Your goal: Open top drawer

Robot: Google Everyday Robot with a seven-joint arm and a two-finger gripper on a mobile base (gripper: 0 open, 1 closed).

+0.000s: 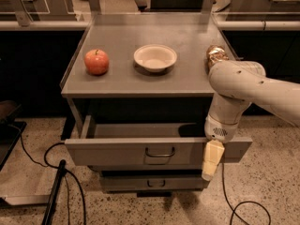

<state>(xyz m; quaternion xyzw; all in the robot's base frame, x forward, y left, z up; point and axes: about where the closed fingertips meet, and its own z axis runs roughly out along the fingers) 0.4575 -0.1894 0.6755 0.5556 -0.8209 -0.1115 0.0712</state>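
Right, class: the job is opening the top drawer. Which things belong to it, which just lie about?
Job:
top drawer, pulled partly out
end effector, in front of the drawer's right end

Lying about:
apple, white bowl, shiny brown object, all on the cabinet top
lower drawer

Dim warm light from above; hand [209, 167] pale against top drawer [117, 152].

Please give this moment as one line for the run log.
top drawer: pulled out | claw: hanging before drawer front, right of handle | cabinet top: apple, bowl
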